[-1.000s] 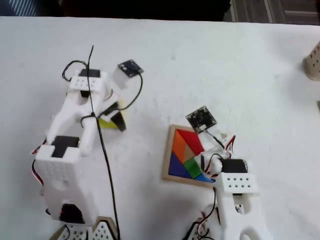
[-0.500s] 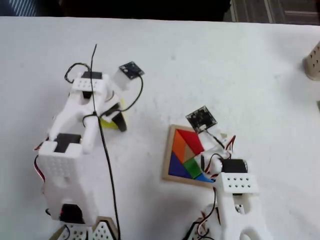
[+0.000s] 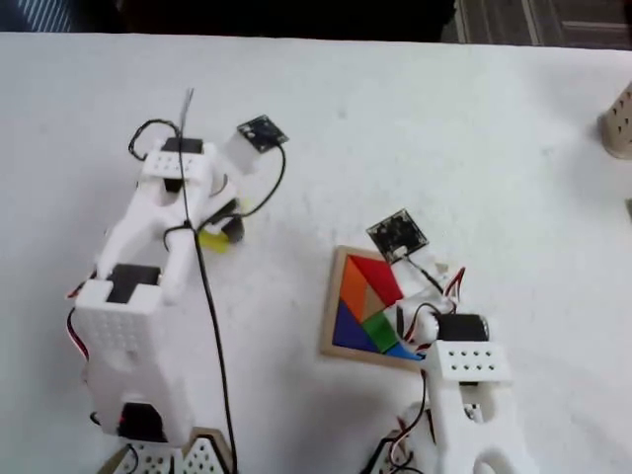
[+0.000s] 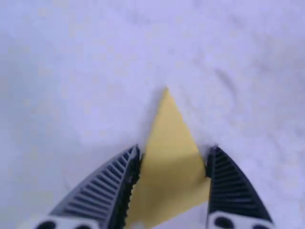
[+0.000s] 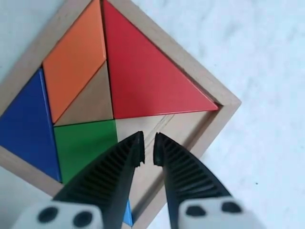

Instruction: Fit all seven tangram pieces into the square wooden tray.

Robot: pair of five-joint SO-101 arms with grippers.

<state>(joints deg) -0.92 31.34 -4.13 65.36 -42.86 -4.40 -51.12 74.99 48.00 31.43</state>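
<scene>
Nearest, the right gripper (image 5: 147, 149) hangs over the square wooden tray (image 5: 224, 109), fingers almost together, above its bare corner beside the red triangle (image 5: 143, 71). Farther off, the left gripper (image 4: 174, 155) is closing around a yellow triangle (image 4: 167, 119) on the white table (image 3: 444, 118).

The white table (image 3: 415, 118) carries the square wooden tray (image 5: 228, 102) directly beneath the right pincer (image 5: 148, 143). A yellow triangle (image 4: 169, 143), seemingly flat on the table, lies between the left pincer's (image 4: 174, 153) fingers.
</scene>
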